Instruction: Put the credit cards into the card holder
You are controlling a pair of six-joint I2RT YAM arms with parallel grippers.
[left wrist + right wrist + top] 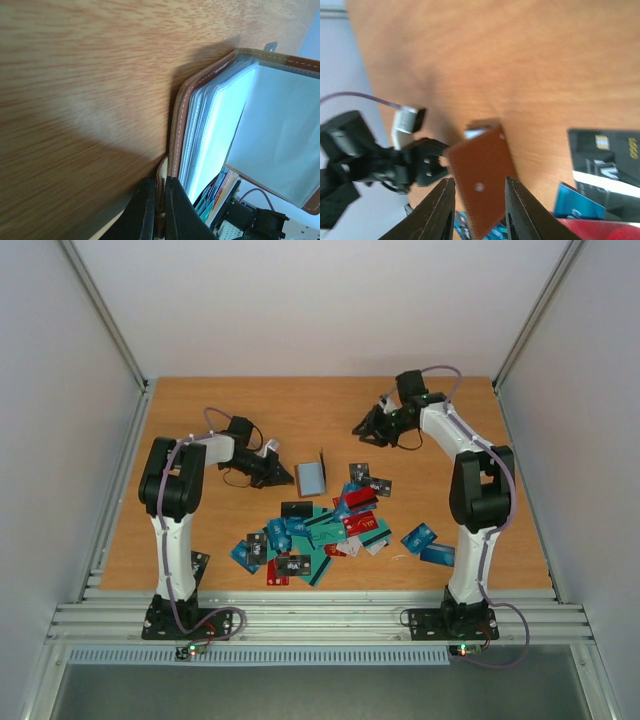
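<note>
Item: card holder (312, 477), brown with pale stitching, lying open on its back on the desk (200, 420) with one cover raised, left of centre and just beyond the far edge of the card heap. Contents: clear plastic sleeves (215, 130), fanned apart; those facing the left wrist camera look pale and unfilled, and no card can be made out in any of them. Item: credit cards (310, 530), many, mostly blue and teal with some red, black and white-grey, lying loose and overlapping in a spread across the near middle of the desk, with a few strays toward the right. A black card (605, 155) lies at the right of the right wrist view. Progress, as judged: at or near the start; the holder is opened and presented, but the whole heap appears to remain outside it, so picking and inserting is all left to do. Left gripper (275, 473): jaws pinched tight on the near edge of the holder's brown cover, holding it in place as it lies. Right gripper (372, 426): raised over the desk just right of centre, well apart from cards and holder, jaws partly spread, nothing between them; the holder (482, 185) shows beyond its fingers.
</note>
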